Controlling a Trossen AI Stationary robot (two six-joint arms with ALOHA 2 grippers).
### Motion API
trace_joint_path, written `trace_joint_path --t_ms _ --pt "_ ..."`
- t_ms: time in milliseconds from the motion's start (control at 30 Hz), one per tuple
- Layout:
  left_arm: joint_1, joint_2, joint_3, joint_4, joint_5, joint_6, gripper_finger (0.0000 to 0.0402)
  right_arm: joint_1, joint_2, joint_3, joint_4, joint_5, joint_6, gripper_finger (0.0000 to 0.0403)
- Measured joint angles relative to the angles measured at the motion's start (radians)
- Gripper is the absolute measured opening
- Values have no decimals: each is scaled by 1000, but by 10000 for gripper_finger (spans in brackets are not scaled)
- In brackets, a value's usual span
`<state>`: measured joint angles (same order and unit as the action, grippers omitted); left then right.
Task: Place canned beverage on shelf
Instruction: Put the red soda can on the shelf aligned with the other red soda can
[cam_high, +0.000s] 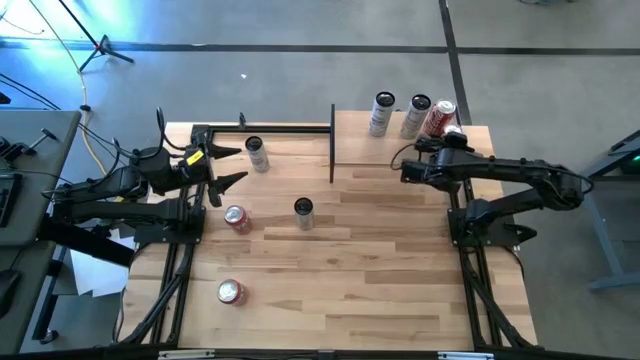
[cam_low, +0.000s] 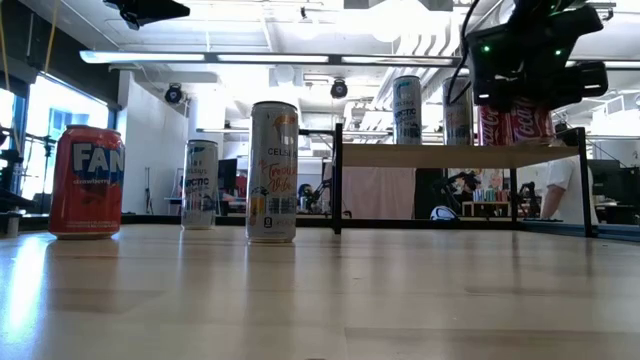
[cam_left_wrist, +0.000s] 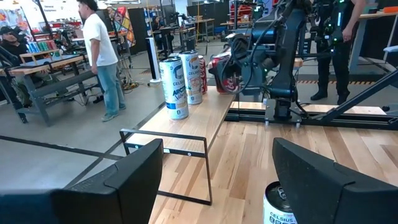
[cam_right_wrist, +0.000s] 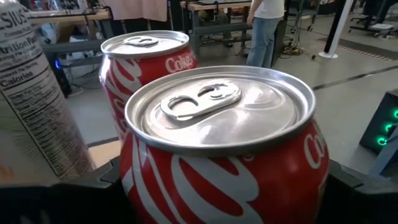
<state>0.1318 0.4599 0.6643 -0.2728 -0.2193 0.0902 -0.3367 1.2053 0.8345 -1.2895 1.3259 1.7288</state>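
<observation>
The shelf (cam_high: 375, 150) is a light-wood board on a black frame at the table's far right; it also shows in the low view (cam_low: 460, 156). On it stand two tall white cans (cam_high: 382, 113) and a red Coke can (cam_high: 440, 117). My right gripper (cam_high: 450, 136) is over the shelf, shut on a second red Coke can (cam_right_wrist: 217, 149), next to the first Coke can (cam_right_wrist: 146, 59). My left gripper (cam_high: 228, 165) is open and empty at the far left, beside a slim white can (cam_high: 257, 153). My right gripper pinches the red Coke can by its side walls (cam_right_wrist: 314, 168), one finger on each side, just below the top rim. The fingers come about level from the table's near side. The can is upright, its bottom (cam_low: 532, 140) at the shelf board's level; whether it rests there I cannot tell.
On the tabletop stand a red Fanta can (cam_high: 237, 218), a slim white can (cam_high: 304, 212) and another red can (cam_high: 230, 291) near the front. The shelf's bare black frame (cam_high: 270, 128) runs along the far edge. People stand in the room behind.
</observation>
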Motion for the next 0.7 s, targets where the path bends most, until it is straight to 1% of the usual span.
trace_joint_path --t_ms 200,300,400,500,567,700 --pt "0 0 0 0 0 0 280 -28 0 0 96 -1 -92 292" --pt "0 0 0 0 0 0 280 -35 0 0 116 -5 -131 292" --pt "0 0 0 0 0 0 280 -37 0 1 120 -11 -136 293" --pt "0 0 0 0 0 0 280 -37 -1 2 120 -27 -134 305" --pt "0 0 0 0 0 0 280 -37 -1 2 120 -60 -133 315" --pt "0 0 0 0 0 0 280 -37 0 2 128 -65 -133 326"
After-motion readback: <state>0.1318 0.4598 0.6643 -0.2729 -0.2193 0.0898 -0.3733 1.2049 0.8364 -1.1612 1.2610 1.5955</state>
